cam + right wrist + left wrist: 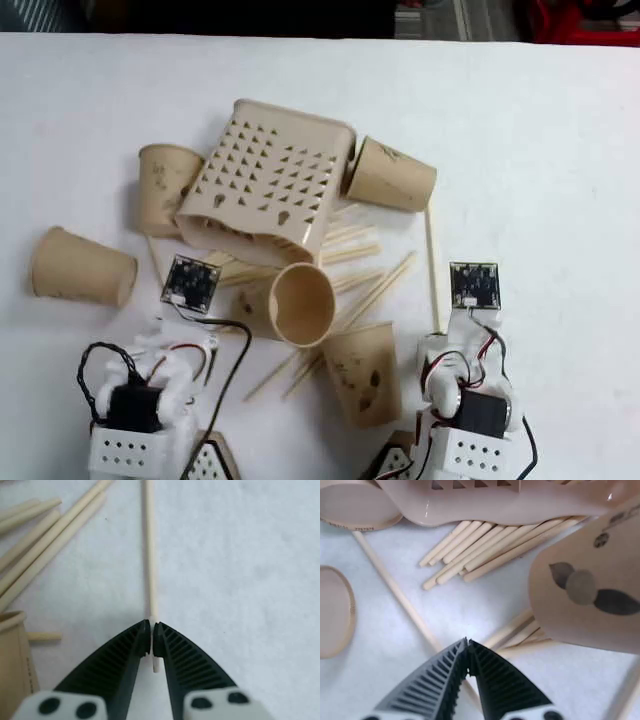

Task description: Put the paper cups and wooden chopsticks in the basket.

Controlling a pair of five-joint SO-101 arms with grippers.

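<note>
A beige perforated basket (270, 185) lies tipped over mid-table, with its rim (520, 505) near my left gripper. Several paper cups lie on their sides around it: two on the left (165, 185) (80, 265), one on the right (390, 175), and two in front (300, 300) (360, 375). Wooden chopsticks (350, 270) are scattered between them. My left gripper (468, 647) is shut and empty above a single chopstick (395, 587), beside a printed cup (585, 590). My right gripper (151, 630) is shut, its tips over the end of a long chopstick (149, 545) lying on the table.
The left arm (135, 405) and right arm (470, 400) sit at the table's near edge. A bundle of chopsticks (485, 550) pokes out from under the basket. White table (540, 130) stretches open to the right and at the back.
</note>
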